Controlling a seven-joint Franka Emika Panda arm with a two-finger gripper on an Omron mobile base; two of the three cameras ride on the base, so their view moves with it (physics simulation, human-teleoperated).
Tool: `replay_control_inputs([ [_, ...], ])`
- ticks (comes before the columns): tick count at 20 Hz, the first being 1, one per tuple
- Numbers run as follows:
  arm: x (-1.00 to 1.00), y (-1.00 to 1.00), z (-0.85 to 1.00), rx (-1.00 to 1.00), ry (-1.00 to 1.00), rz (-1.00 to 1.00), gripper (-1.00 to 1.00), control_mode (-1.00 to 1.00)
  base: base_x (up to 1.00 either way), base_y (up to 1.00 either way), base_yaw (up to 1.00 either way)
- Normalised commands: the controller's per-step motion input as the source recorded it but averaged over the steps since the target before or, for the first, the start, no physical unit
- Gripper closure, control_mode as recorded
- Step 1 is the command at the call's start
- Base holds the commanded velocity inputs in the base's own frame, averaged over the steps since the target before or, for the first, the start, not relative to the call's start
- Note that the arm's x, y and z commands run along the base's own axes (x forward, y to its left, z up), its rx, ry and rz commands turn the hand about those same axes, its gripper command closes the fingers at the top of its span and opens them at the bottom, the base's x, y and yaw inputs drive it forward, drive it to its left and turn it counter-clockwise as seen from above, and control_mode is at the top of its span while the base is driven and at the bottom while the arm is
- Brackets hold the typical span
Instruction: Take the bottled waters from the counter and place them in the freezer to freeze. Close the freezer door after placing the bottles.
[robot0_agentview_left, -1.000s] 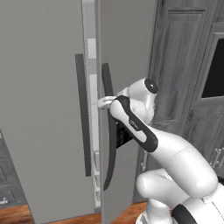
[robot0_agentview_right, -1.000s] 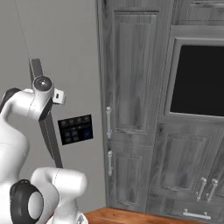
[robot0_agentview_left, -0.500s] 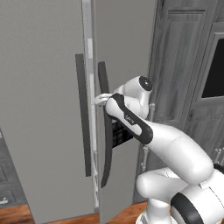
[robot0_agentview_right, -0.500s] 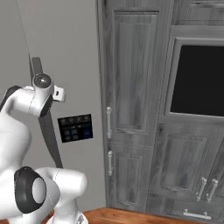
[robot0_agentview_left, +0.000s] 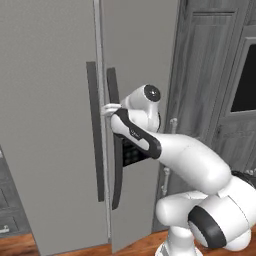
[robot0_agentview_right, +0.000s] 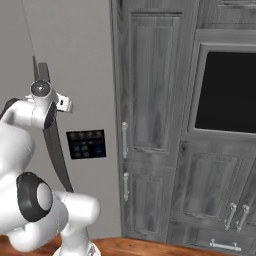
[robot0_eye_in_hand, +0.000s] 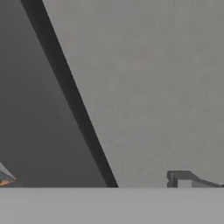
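Between freezer handles (robot0_agentview_left: 93, 130), arm (robot0_agentview_left: 165, 150) reaches, jaws seemingly open.

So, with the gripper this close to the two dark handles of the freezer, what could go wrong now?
1. The open gripper sits at the seam between the freezer door and the twin door. It might catch the wrong handle instead of the right handle.
2. The two handles stand very near each other, so a finger could jam between them.
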Motion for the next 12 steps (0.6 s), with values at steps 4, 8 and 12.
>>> replay_control_inputs([
  [4, 0.48, 0.0, 0.02, -0.02, 0.05, -0.1, -1.0, -1.0, 0.0, 0.0, 0.0],
  [8, 0.54, 0.0, 0.01, -0.03, 0.07, -0.1, -1.0, -1.0, 0.0, 0.0, 0.0],
  [12, 0.56, 0.0, 0.0, -0.03, 0.04, -0.09, -1.0, -1.0, 0.0, 0.0, 0.0],
])
